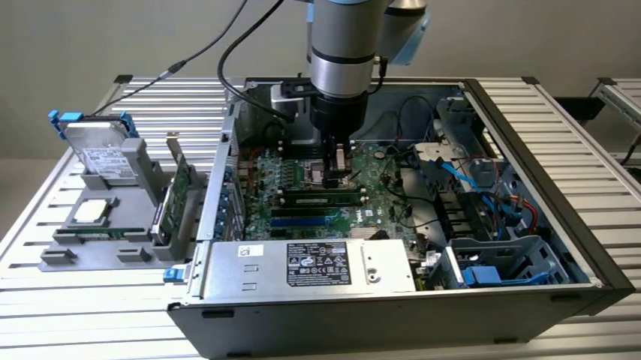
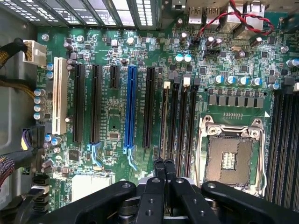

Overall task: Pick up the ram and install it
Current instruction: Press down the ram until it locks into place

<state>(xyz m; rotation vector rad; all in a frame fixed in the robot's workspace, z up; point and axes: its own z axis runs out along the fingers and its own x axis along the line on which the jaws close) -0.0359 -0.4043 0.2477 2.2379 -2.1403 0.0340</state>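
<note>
The ram (image 1: 320, 200) is a thin green stick with dark chips, standing on edge in the memory slot nearest the expansion slots on the motherboard (image 1: 376, 206). In the wrist view the ram (image 2: 164, 122) shows edge-on as a pale line in that slot, next to empty black slots (image 2: 186, 121). My gripper (image 1: 338, 178) hangs inside the open computer case, over the board. Its black fingers are shut together, and the gripper (image 2: 164, 162) sits beside the middle of the stick. Whether the tips touch the stick I cannot tell.
The empty processor socket (image 2: 229, 156) lies beside the memory slots. A power supply (image 1: 311, 266) fills the case's front; blue and red cables (image 1: 455, 172) hang on the exterior view's right. Outside, a grey fixture holds a hard drive (image 1: 100, 154), a processor (image 1: 90, 212) and a green expansion card (image 1: 180, 196).
</note>
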